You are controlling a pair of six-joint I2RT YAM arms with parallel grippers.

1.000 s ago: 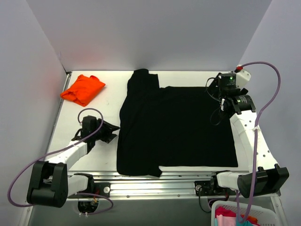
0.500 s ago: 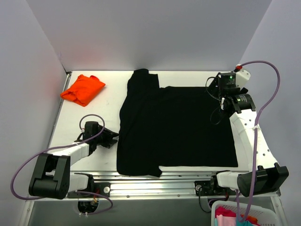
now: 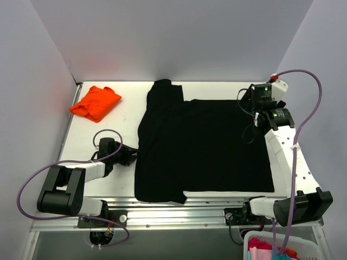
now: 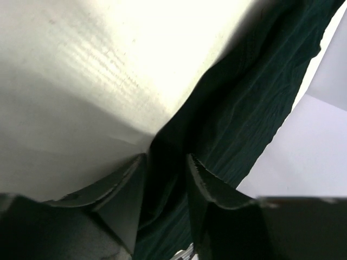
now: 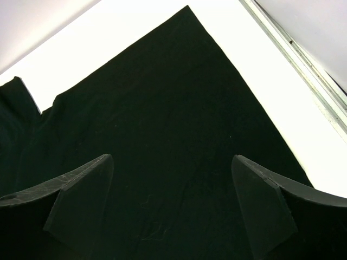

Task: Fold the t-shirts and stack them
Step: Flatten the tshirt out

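the left edge of the black t-shirt (image 3: pixel 203 146) is straddled by the left gripper (image 4: pixel 166 160), whether clamped cannot be told; the right gripper (image 5: pixel 172 158) is held wide apart above it

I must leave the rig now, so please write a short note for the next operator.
Left pincer: low at the left edge of the black t-shirt, cloth between its fingers; clamped or not, cannot tell.
Right pincer: open, above that shirt's far right corner.
Orange t-shirt: far left of the table.
Done: orange one folded.
To do: fold the black one, stack both.
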